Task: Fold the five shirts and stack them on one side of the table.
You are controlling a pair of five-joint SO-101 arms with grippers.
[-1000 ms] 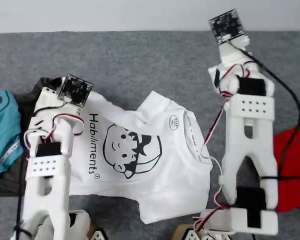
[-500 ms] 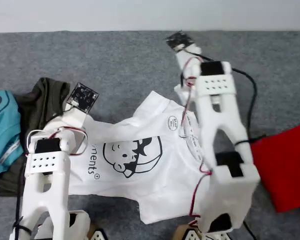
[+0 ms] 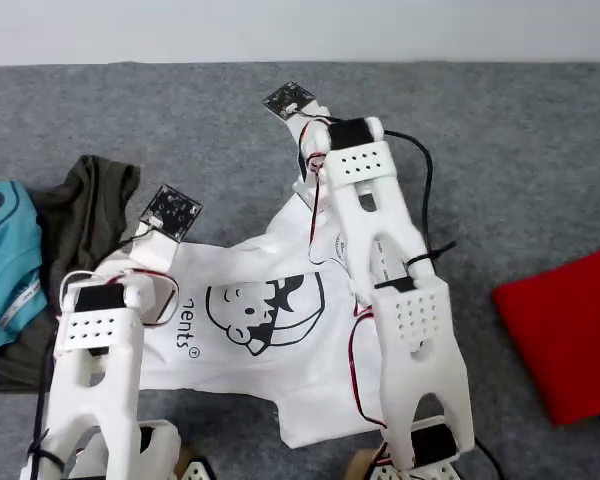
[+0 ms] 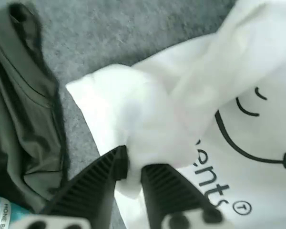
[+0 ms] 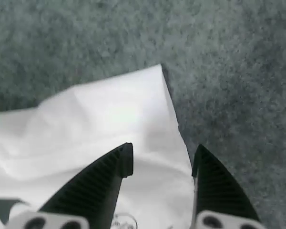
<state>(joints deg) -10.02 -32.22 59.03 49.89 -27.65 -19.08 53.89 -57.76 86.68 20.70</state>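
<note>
A white shirt (image 3: 280, 345) with a cartoon face print lies spread in the middle of the grey table, partly bunched. My left gripper (image 4: 132, 168) is shut on a fold of its bottom hem, at the shirt's left end in the high view (image 3: 162, 245). My right gripper (image 5: 162, 164) stands open just above the shirt's far corner (image 5: 109, 114), one finger over the cloth and one near its edge. From above, that right gripper (image 3: 305, 192) is at the shirt's far sleeve.
A dark olive shirt (image 3: 80, 205) and a teal shirt (image 3: 5, 265) lie crumpled at the left edge; the olive shirt (image 4: 24, 100) is close beside my left gripper. A red shirt (image 3: 570, 330) lies at the right edge. Bare grey table (image 3: 500, 150) stretches along the far side.
The right arm swung from the far right over to the shirt's far sleeve. The left gripper shifted toward the near side with the hem, uncovering more of the olive shirt.
</note>
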